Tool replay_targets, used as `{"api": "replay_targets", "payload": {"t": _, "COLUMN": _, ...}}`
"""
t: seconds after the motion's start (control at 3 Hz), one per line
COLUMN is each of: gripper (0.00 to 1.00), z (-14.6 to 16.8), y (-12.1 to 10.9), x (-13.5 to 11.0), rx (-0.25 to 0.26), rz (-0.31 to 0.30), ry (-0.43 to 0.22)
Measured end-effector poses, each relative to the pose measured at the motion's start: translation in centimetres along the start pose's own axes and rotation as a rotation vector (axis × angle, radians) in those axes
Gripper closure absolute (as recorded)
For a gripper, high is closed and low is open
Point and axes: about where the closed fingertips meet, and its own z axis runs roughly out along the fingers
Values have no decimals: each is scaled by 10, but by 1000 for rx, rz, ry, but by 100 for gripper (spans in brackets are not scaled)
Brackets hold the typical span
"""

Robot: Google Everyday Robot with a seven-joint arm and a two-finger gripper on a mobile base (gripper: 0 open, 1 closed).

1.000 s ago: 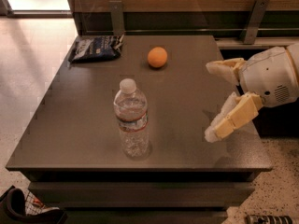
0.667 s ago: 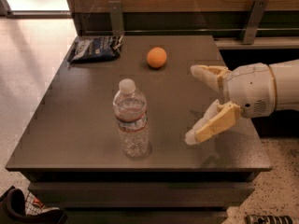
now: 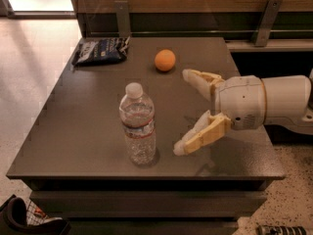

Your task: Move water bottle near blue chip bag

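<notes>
Tool [image 3: 182, 112] has closed in from the right over the last second and now sits just right of the water bottle [image 3: 138, 126], not touching it. Fingers spread wide, released, nothing held. The bottle hasn't moved: upright, cap on, on the dark surface [image 3: 83, 126]. The blue chip bag [image 3: 101, 50] lies well behind the bottle and a little left of it; the orange ball [image 3: 165, 60] is behind the bottle to its right. Reads as approach phase, grasp not yet made. Next likely: straddle the bottle body, then clamp.
</notes>
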Motion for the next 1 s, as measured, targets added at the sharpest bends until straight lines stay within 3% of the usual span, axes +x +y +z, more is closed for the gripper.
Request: {"api": "replay_targets", "payload": {"t": 1.0, "gripper": 0, "z": 57, "y": 26, "x": -20, "rx": -125, "rz": -67, "ry": -70}}
